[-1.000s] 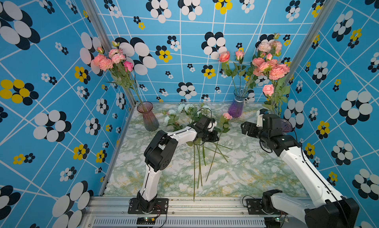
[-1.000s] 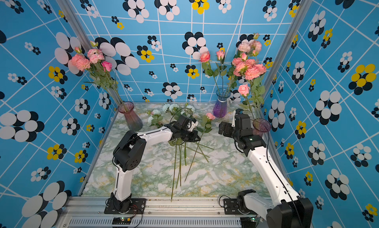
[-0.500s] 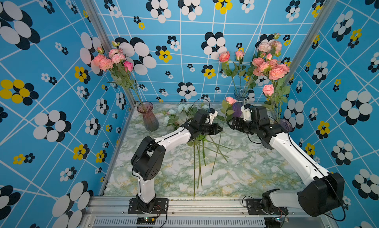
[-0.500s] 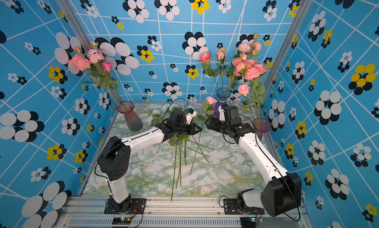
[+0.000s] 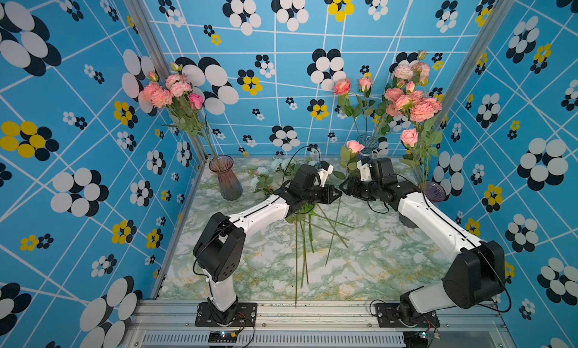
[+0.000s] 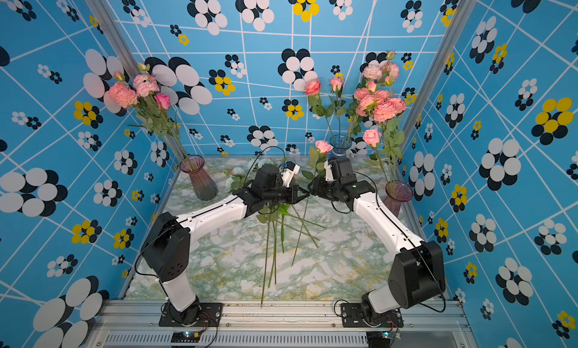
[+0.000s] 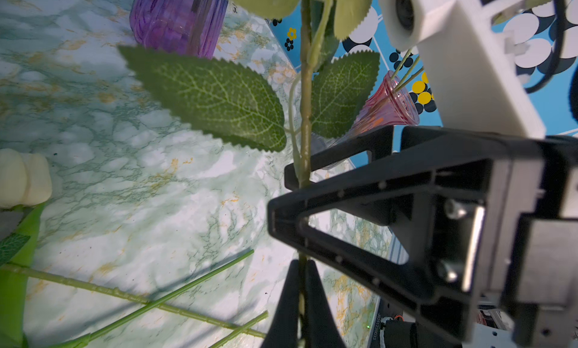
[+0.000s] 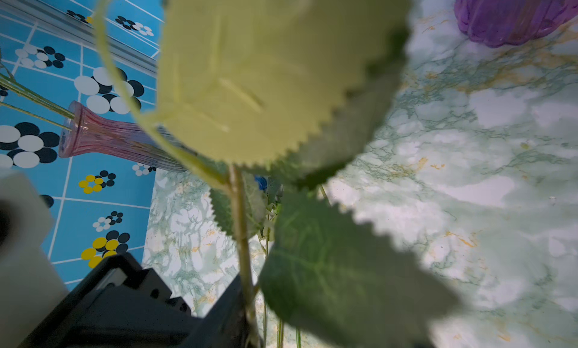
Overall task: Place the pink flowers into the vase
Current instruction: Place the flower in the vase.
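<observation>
Over table [image 5: 391, 268] centre | left gripper [image 5: 336, 194] pinches pink rose [image 5: 355, 146] by its stem [image 7: 306, 111], near upright | right gripper [image 5: 344, 191] straddles same stem just above, cannot tell if pinching | blue-purple vase [image 5: 370, 143] just behind, nearer right gripper

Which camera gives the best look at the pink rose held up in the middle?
The top views: both show the rose with bloom, leaves and stem together. The left wrist view shows only stem and leaves, sharp; the right wrist view shows them blurred, no bloom.
</observation>
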Available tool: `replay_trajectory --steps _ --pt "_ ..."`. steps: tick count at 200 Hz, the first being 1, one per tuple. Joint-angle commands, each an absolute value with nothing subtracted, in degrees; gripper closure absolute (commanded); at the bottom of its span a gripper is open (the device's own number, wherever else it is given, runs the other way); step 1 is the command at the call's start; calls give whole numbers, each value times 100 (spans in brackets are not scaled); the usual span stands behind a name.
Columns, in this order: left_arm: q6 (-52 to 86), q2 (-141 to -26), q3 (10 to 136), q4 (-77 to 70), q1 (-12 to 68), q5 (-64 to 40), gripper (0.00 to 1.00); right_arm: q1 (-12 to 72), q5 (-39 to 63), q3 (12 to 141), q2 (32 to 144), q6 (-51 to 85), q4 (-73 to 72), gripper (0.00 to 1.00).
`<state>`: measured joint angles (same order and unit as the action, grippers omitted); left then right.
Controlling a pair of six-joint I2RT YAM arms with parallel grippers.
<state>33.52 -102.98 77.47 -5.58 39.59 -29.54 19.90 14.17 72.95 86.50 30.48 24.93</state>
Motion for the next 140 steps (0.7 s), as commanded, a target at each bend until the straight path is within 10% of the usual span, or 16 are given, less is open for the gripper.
replay_trajectory --steps 1,57,88,140 --pt "3408 -10152 7656 -703 4020 -2965 100 2051 1503 7539 8758 3092 2346 56" --pt "3437 -10153 7613 -661 4044 -2953 100 2110 1380 7908 8936 2977 2521 98" --pt "3385 -10072 7542 -481 4044 -2970 47 2110 980 8211 8969 2664 2826 100" --pt "2891 -9336 6828 -60 4021 -2740 0 2101 10 9456 8808 1316 3872 100"
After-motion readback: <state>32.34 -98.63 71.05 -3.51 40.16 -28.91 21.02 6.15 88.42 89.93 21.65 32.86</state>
